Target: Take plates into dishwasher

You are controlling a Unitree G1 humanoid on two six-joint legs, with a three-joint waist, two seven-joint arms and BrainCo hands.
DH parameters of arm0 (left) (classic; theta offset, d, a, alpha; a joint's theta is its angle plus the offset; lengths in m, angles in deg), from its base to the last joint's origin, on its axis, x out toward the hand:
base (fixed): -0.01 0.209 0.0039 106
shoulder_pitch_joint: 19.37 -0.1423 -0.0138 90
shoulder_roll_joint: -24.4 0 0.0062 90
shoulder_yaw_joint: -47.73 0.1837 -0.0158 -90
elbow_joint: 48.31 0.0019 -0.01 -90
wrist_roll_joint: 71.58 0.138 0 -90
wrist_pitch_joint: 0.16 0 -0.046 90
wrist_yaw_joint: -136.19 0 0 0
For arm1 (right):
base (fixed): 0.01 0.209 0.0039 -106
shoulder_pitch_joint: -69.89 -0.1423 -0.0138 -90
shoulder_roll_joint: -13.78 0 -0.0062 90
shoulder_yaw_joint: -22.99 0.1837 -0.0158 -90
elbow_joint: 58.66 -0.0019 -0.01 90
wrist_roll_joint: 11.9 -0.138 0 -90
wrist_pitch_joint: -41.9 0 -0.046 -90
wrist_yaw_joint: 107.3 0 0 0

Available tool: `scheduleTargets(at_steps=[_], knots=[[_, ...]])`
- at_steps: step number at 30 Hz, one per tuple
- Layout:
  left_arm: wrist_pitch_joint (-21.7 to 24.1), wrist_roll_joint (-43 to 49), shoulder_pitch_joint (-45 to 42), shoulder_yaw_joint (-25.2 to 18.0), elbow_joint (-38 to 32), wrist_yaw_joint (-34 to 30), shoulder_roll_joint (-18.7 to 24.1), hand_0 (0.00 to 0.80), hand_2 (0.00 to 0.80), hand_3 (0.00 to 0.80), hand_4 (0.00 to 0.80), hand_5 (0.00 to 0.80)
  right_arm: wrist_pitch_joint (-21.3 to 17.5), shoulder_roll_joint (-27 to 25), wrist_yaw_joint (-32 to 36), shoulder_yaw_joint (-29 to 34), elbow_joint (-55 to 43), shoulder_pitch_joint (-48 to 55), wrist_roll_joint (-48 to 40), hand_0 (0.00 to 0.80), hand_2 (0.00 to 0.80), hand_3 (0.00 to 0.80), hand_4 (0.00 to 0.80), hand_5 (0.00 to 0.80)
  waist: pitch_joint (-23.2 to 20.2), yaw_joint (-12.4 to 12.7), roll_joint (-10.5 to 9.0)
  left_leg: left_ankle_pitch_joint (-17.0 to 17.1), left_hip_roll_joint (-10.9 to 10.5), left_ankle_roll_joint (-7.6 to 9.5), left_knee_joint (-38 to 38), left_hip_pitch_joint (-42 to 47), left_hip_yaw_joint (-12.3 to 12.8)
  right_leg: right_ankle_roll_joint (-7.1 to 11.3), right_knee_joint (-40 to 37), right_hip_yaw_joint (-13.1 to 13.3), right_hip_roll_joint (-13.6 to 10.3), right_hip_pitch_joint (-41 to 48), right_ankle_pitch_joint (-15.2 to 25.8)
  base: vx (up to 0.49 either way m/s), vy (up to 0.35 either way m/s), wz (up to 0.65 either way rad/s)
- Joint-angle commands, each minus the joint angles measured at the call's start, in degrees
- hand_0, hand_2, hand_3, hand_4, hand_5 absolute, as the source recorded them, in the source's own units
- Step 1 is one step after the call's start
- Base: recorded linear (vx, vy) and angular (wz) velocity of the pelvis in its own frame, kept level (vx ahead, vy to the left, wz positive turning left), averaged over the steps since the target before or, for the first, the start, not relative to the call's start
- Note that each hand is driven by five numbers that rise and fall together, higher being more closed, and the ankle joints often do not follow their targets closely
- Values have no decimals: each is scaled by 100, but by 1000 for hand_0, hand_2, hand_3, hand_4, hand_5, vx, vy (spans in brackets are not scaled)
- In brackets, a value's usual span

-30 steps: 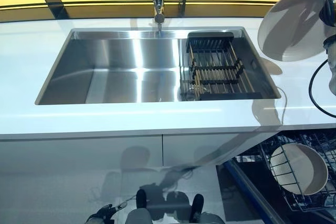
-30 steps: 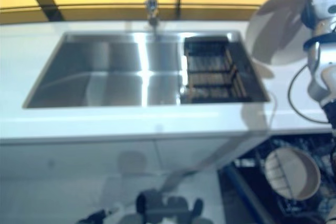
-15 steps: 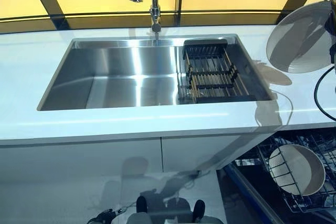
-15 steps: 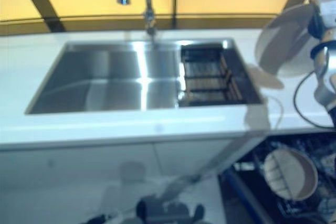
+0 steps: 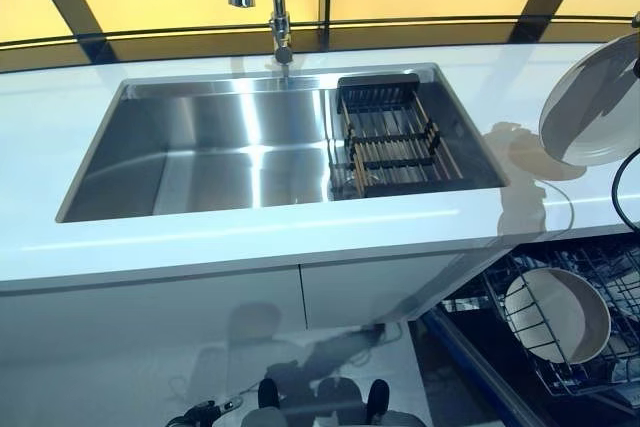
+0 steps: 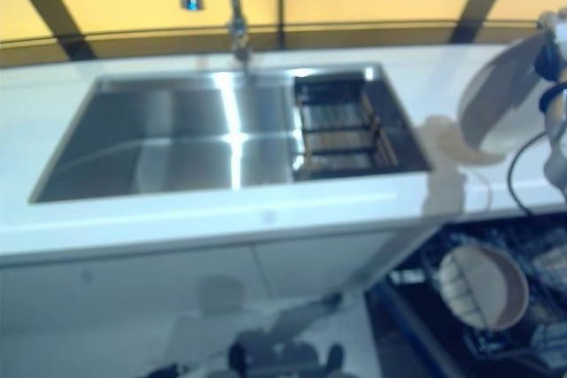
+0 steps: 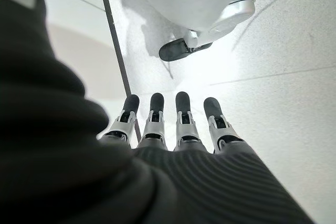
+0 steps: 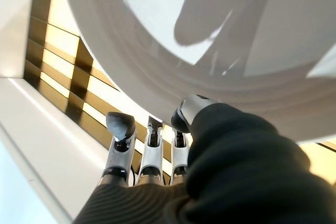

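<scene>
My left hand (image 7: pixel 173 129) hangs low over the floor (image 7: pixel 273 77), fingers straight and holding nothing. A plate (image 5: pixel 556 313) already stands in the dishwasher rack (image 5: pixel 520 342) below the surface's (image 5: pixel 250 242) right end. Above that end, my right hand (image 8: pixel 157 156) pinches a second plate (image 5: pixel 590 112) by its rim, tilted, beyond the sink (image 5: pixel 200 157).

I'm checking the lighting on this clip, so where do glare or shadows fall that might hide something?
Left eye view: a bright glare streak runs down the sink, and the plate in the right hand throws a shadow on the countertop beside the sink. Right wrist view: a dark shadow crosses the plate. Left wrist view: the open left hand hangs over a brightly lit floor.
</scene>
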Motion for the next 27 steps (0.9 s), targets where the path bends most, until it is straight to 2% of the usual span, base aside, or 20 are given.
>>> scheduleTargets(at_steps=[1,10,17,24,27], knots=[[57,381,145,227,80,-57,338,0,0,0,0,0,208,-460,-79,243,159,-260,10,800,800,800,800,800,-88,2,-285,-442,-111,77,-10,363,26,407,9,49,48,317,-369,21,16,-20],[131,566,178,231,309,-119,301,0,0,0,0,0,279,-677,-71,610,185,172,67,800,800,800,800,800,-192,-200,-326,-485,-80,70,-10,474,185,418,9,223,82,287,-349,15,11,-11],[168,680,337,268,578,-96,230,0,0,0,0,0,148,-840,-68,945,268,553,-37,800,800,800,800,800,-305,-412,-395,-550,-47,81,-10,599,364,433,9,403,130,252,-330,17,2,-13],[148,715,469,260,733,-46,142,0,0,0,0,0,40,-861,-59,1180,273,822,-58,800,800,800,800,800,-379,-519,-439,-600,-27,80,-10,697,495,437,9,498,145,247,-315,24,-7,-15],[133,708,536,238,829,-38,119,0,0,0,0,0,-140,-813,67,1242,216,903,-130,800,800,800,800,800,-398,-546,-459,-619,-21,85,-10,724,521,433,9,519,143,248,-312,13,-10,-9]])
